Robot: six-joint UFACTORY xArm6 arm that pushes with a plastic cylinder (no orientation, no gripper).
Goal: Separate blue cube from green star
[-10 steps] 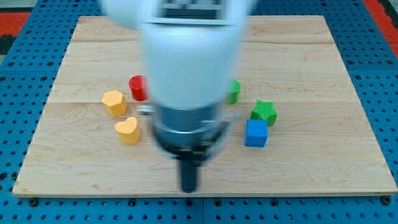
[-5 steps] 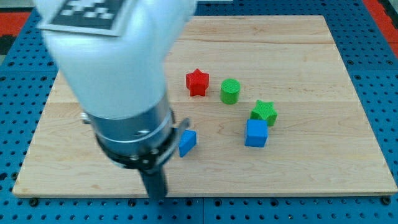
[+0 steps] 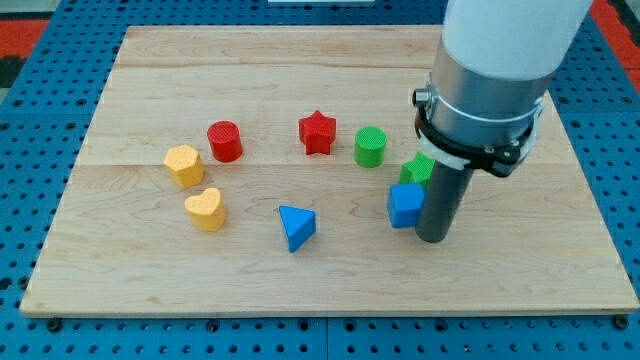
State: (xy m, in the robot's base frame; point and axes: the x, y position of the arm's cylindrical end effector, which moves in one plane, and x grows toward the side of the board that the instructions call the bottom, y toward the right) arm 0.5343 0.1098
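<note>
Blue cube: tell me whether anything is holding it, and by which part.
Nothing holds the blue cube. My tip stands against its right side, only able to push; the green star sits just behind it.

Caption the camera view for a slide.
My tip sits against the blue cube on the view's right, the green star just behind it.

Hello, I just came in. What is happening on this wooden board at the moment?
A robot arm with a dark rod is pushing small blocks on the wooden board. My tip stands at the right side of the blue cube, about touching it. The green star sits just behind the cube, partly hidden by the rod, so the two are not yet separated. The other blocks lie apart: green cylinder, red star, blue triangle, red cylinder, a yellow block and yellow heart.
</note>
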